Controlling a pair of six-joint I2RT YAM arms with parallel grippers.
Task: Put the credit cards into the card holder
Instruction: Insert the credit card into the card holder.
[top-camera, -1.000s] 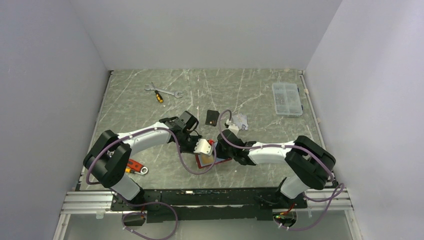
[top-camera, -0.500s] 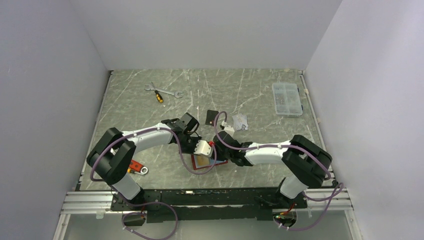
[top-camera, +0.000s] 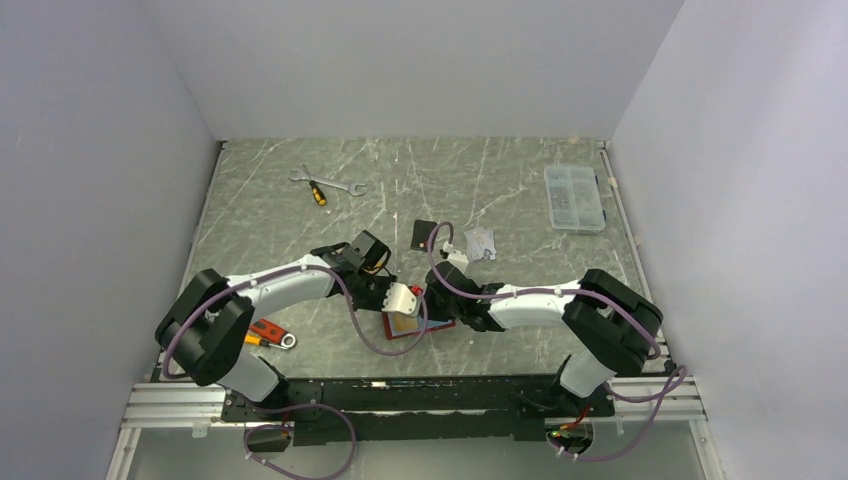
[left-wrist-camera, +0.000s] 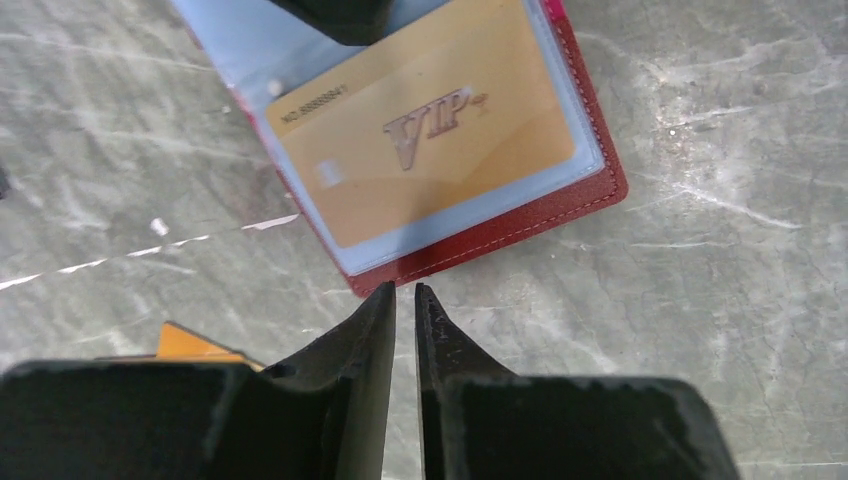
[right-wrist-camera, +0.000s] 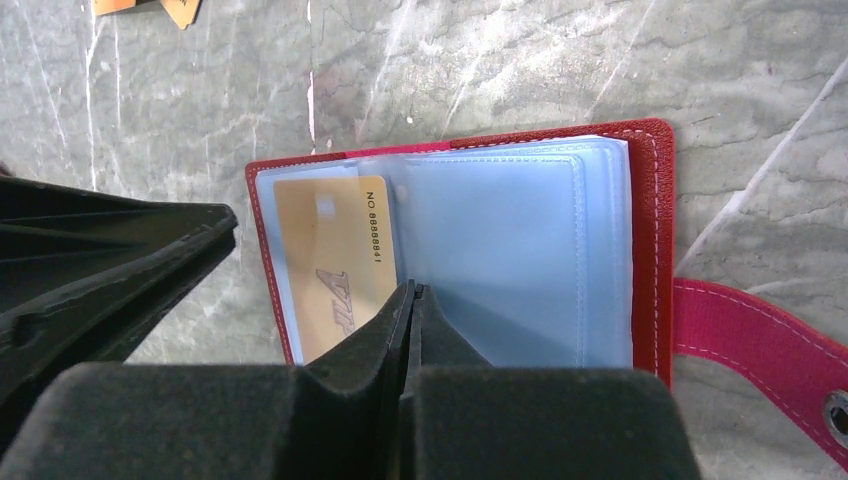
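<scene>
Left wrist view: the left claw (left-wrist-camera: 405, 292) hangs just beside the open holder (left-wrist-camera: 520, 213), jaws a slit apart and empty. An orange card (left-wrist-camera: 430, 150) sits in a clear sleeve (right-wrist-camera: 500, 250) of the holder, which lies flat on the counter (left-wrist-camera: 700, 350) between the arms. The right claw (right-wrist-camera: 410, 290) is closed, tips on the sleeves beside that card.

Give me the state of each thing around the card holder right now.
card holder: open, lying flat, sleeves facing up.
snap tab: unfastened, lying out to the side.
orange card: inside one of the sleeves.
left gripper: nearly closed, narrow gap, empty, just off the holder's edge.
right gripper: shut, tips at the sleeves beside the card.
</scene>
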